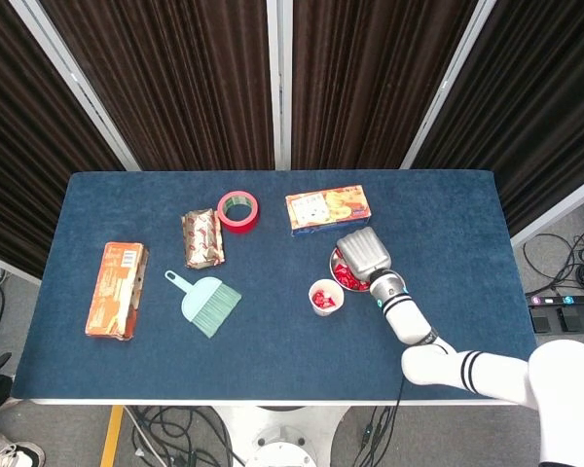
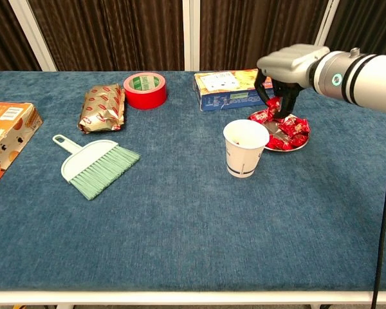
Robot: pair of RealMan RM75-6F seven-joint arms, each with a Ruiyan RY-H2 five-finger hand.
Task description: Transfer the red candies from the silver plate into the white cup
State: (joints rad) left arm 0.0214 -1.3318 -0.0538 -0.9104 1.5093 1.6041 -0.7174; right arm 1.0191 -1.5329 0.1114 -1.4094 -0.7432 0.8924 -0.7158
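A white cup [image 1: 326,297] [image 2: 246,148] stands upright on the blue table, and the head view shows red candies inside it. Just right of it lies the silver plate [image 1: 333,263] [image 2: 289,150] heaped with several red candies [image 1: 348,278] [image 2: 291,132]. My right hand [image 1: 362,251] [image 2: 289,64] hovers over the plate's far side with its fingers pointing down. It pinches one red candy [image 2: 272,105] just above the pile. The hand hides much of the plate in the head view. My left hand's fingertips show at the head view's left edge.
Behind the plate lies a flat snack box [image 1: 328,209] [image 2: 228,89]. A red tape roll [image 1: 237,211] [image 2: 145,90], a gold-brown packet [image 1: 201,238] [image 2: 103,107], a green hand brush [image 1: 206,302] [image 2: 96,166] and an orange box [image 1: 117,290] [image 2: 3,138] lie to the left.
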